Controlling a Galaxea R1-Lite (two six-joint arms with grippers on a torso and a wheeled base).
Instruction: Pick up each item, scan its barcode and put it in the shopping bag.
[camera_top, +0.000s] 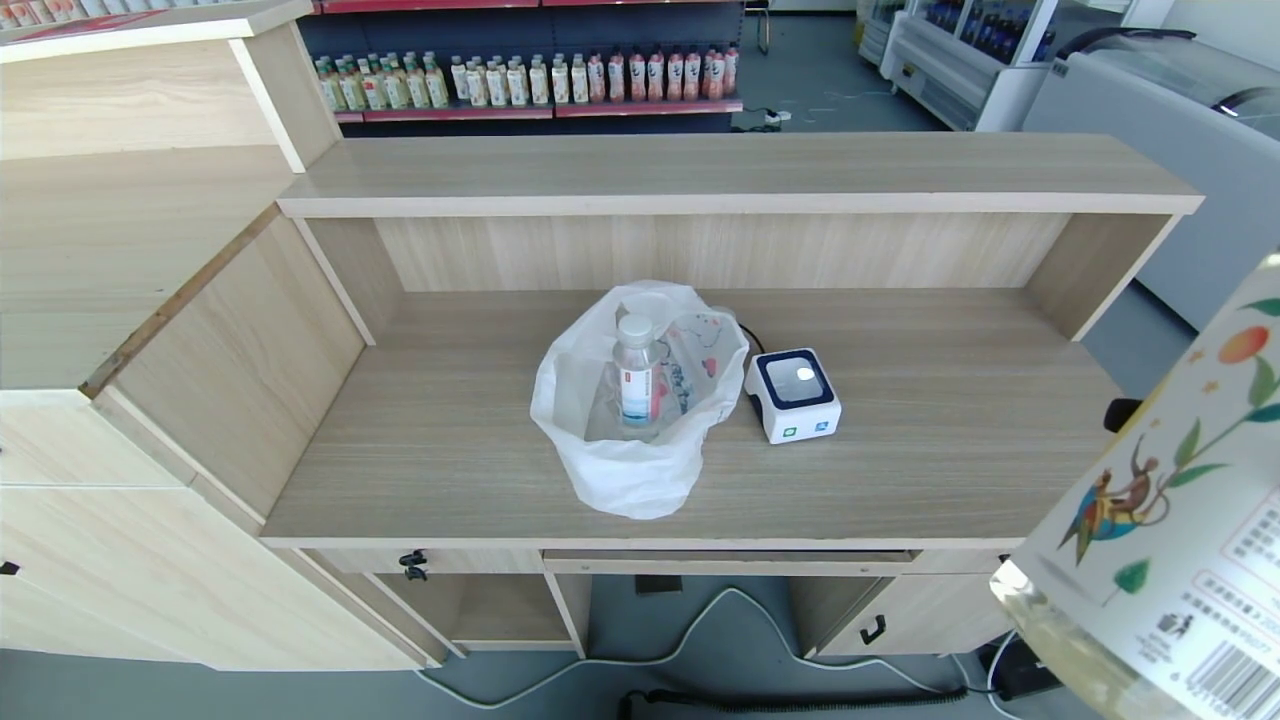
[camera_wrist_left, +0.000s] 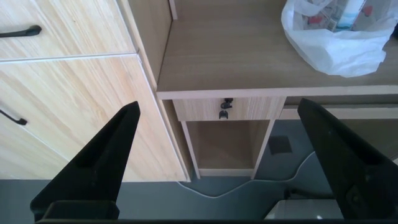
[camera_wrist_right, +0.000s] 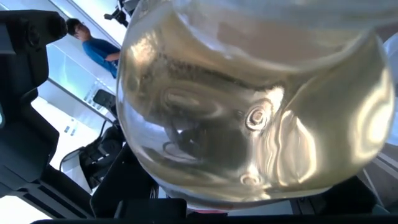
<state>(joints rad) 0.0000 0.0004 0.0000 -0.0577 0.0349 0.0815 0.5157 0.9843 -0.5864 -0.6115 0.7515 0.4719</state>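
Observation:
A large bottle of pale yellow drink (camera_top: 1170, 520) hangs very close at the lower right of the head view, beyond the counter's right end, its label showing a barcode (camera_top: 1235, 680). Its rounded base (camera_wrist_right: 249, 112) looms in the right wrist view, with my right gripper (camera_wrist_right: 205, 155) shut on it. A white shopping bag (camera_top: 640, 470) stands open mid-counter with a clear water bottle (camera_top: 637, 375) upright inside. The white barcode scanner (camera_top: 793, 393) sits just right of the bag. My left gripper (camera_wrist_left: 217, 168) hangs open and empty higher than the counter top, in front of its left side, the bag (camera_wrist_left: 336, 43) beyond it.
The wooden counter (camera_top: 950, 440) has a raised back ledge (camera_top: 730, 170) and side walls. A tall cabinet (camera_top: 120, 300) flanks it on the left. A drawer with a key (camera_wrist_left: 225, 107) sits under the front edge. Cables (camera_top: 700, 690) lie on the floor.

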